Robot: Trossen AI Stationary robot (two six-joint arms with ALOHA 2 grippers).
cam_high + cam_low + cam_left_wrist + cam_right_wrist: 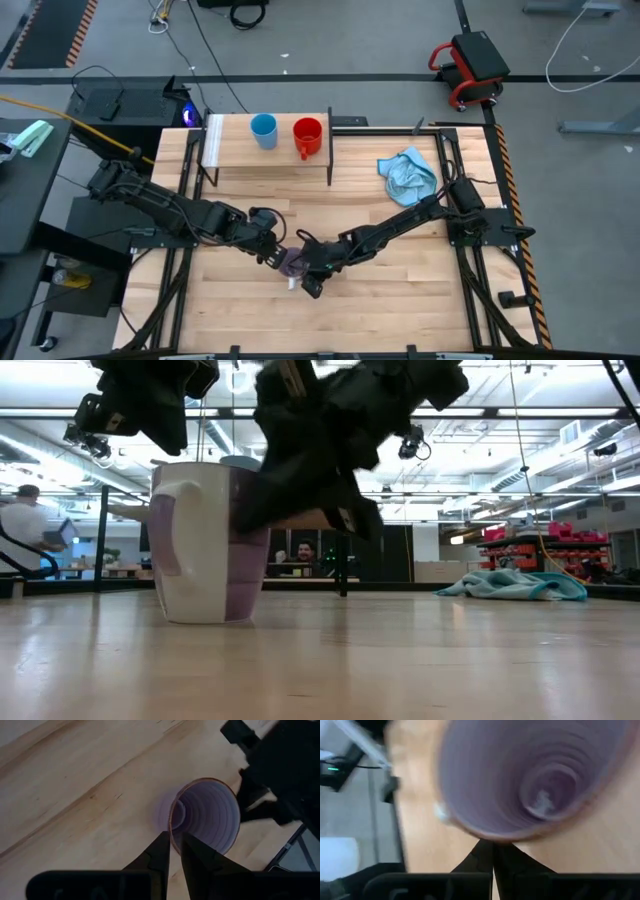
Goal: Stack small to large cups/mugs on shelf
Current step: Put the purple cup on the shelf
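Observation:
The lilac mug point(292, 263) stands upright with its base on the tabletop, near the middle, and both grippers are at it. It also shows in the low view point(200, 550). My left gripper point(275, 252) point(175, 847) is on its far-left side, shut on the rim. My right gripper point(305, 272) point(493, 851) is shut, with its tips just outside the mug's rim point(492, 839) on the near-right side. The light blue cup point(263, 130) and the red mug point(308, 137) stand side by side on the shelf point(230, 152) at the far edge. My left gripper pinches the lilac mug's wall at the rim point(171, 832), one finger point(192, 857) inside and one finger point(159, 855) outside. It comes slanting down from the table's left. The mug sits upright with its base on the table. My right gripper's shut tips are at the rim's outer edge; I cannot tell whether they touch.
A crumpled light blue cloth point(408, 175) lies on the table to the right of the shelf. Bare wood lies between the mug and the shelf. People show in the room behind the table in the low view.

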